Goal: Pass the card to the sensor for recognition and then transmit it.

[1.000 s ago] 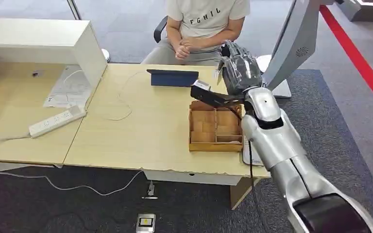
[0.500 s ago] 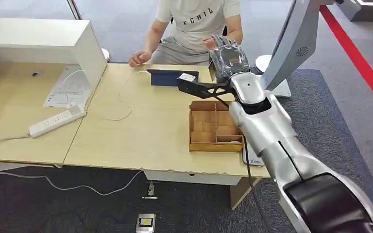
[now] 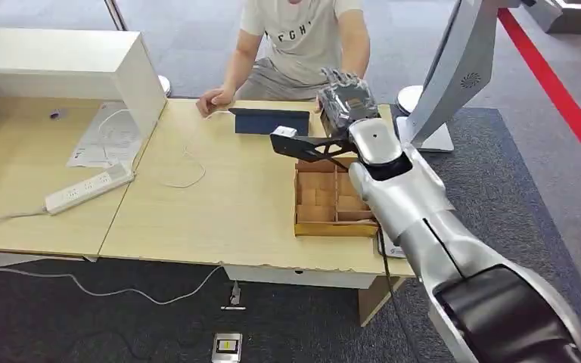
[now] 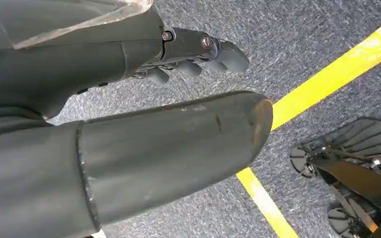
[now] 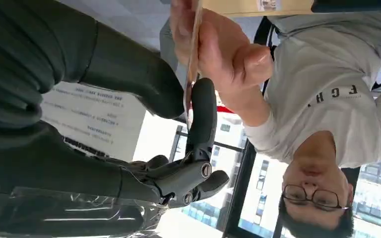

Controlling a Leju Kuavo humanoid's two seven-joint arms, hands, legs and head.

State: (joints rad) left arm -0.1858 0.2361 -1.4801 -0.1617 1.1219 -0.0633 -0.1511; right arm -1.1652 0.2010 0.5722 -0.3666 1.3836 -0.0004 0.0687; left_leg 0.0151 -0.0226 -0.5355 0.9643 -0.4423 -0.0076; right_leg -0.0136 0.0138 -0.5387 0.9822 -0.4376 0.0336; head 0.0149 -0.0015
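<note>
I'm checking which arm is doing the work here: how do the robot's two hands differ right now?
The right hand pinches the card edge-on, and a person's hand grips the card too; the left hand holds nothing. The right hand is raised over the table's far edge; the left hangs above carpet. Both are dark grey.

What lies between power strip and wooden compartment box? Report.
Head view: a thin white cable loop on bare tabletop, between power strip and wooden compartment box.

A pale wooden desk (image 3: pixel 219 219) stands on dark grey carpet (image 3: pixel 529 181); a red stripe (image 3: pixel 552 83) runs over the lighter grey floor beyond. A white cabinet (image 3: pixel 60 64) sits on the neighbouring desk. Yellow floor lines (image 4: pixel 322 82) mark the carpet.
</note>
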